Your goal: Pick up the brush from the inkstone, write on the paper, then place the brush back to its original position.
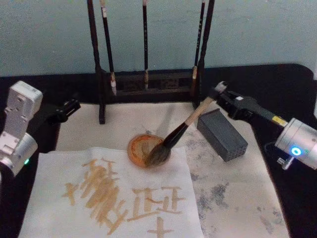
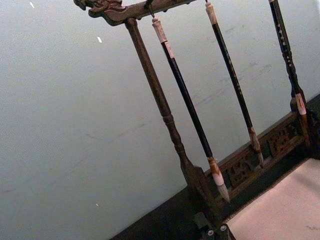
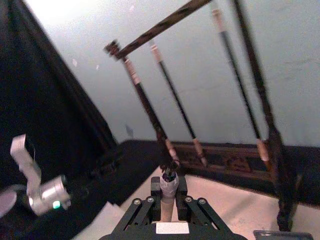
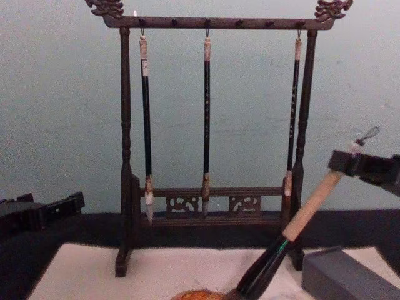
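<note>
Black tabletop [image 1: 270, 79]: right claw [image 1: 218, 92] grips the brush [image 1: 185, 126] high on its stiff, seemingly light handle, soft bristles in the inkstone [image 1: 135, 148]; left claw [image 1: 67, 109] idle.

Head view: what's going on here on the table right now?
The right gripper is clamped on the top end of the brush, which leans with its bristles down in the inkstone. The paper carries brown written strokes. The left gripper is parked off the paper's far left corner.

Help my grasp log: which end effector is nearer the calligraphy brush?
Right. Right end effector grips the calligraphy brush at its top; left end effector hangs well left of it.
</note>
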